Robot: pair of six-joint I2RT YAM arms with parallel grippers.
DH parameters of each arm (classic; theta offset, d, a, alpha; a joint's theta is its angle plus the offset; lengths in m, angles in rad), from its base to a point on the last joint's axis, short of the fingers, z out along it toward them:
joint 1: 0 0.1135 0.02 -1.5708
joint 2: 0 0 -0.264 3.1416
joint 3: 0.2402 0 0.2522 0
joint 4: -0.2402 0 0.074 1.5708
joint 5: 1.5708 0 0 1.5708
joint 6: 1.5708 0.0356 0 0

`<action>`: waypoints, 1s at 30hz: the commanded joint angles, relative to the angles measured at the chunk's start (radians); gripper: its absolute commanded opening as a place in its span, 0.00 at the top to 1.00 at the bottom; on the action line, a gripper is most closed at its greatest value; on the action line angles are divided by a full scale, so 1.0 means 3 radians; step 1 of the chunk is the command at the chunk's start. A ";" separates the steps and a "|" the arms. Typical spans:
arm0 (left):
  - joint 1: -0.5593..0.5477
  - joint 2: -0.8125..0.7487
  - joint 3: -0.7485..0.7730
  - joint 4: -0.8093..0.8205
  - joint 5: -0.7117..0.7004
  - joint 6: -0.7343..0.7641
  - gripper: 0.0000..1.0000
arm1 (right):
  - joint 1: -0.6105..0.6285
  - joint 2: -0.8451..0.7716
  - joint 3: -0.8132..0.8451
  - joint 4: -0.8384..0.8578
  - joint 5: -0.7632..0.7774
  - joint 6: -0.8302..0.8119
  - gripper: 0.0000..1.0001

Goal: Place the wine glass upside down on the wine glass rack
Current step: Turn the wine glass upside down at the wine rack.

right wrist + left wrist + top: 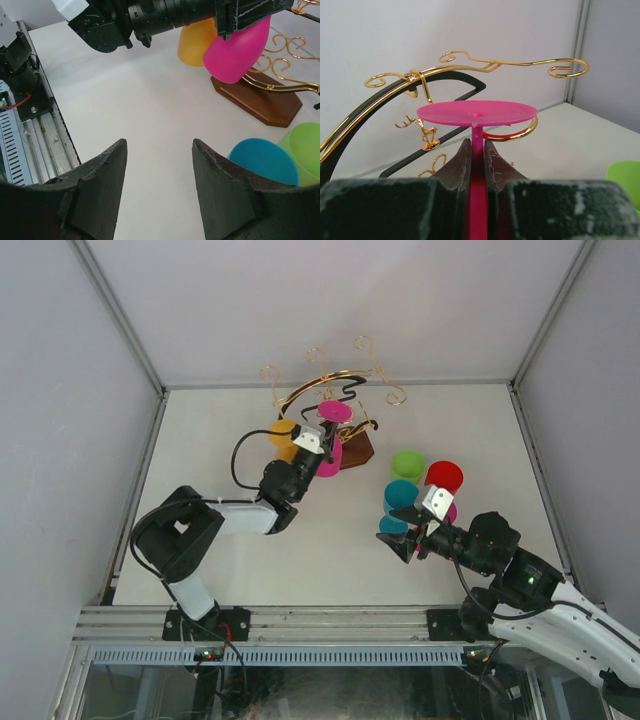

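While your left tool point(479, 150) pinches the stem of the pink wine glass point(477, 113), the glass hangs bowl-down, its foot just beside a gold curl of the wine glass rack point(520, 63); your right tool point(159, 150) stands spread, apart from the rack, over the counter point(150, 100).

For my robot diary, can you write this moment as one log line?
left pincer: shut on pink wine glass stem | glass: upside down, foot beside gold arm of wine glass rack | right pincer: open, empty
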 commanded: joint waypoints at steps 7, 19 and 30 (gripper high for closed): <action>0.0074 0.0143 0.0240 0.0392 0.0166 -0.0141 1.00 | 0.0032 -0.0045 0.0144 0.0026 0.0033 0.0013 0.45; 0.0086 0.0273 0.0455 0.0392 0.0398 -0.0079 1.00 | 0.0037 -0.0081 0.0172 -0.0066 0.0061 0.0008 0.45; 0.0086 0.0397 0.0510 0.0389 0.0832 -0.0045 1.00 | 0.0038 -0.0097 0.0191 -0.0101 0.0077 0.0011 0.45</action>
